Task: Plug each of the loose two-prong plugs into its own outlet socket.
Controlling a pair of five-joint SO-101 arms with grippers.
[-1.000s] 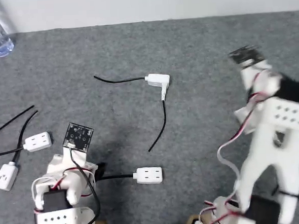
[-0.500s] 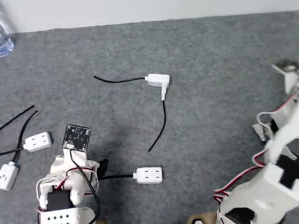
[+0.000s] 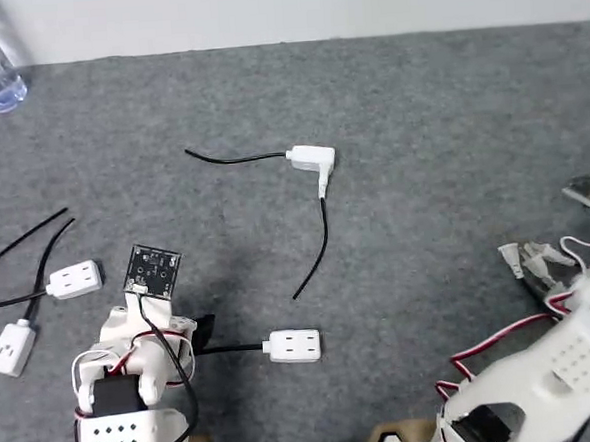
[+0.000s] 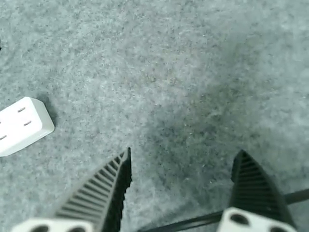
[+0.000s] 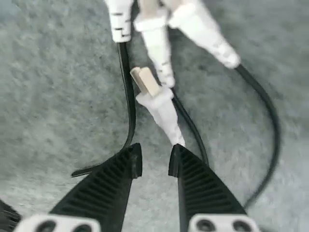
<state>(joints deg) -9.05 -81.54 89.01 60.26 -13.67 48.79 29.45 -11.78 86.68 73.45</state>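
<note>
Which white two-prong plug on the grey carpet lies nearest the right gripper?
The white two-prong plug with tan prongs showing, its tail just ahead of the right gripper; the others lie farther off.

white arms point(image 3: 128, 432), red-white wires point(image 3: 464, 361), black ribbed end effector fingers point(image 4: 108, 188).

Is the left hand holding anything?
No, the left hand is open, its fingers spread wide with only carpet and a stretch of black cord between them.

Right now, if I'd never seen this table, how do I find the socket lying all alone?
Look near the grey table's front edge. Beside the left gripper lies a white socket on a black cord. The two other sockets huddle together at the table's left side.
</note>
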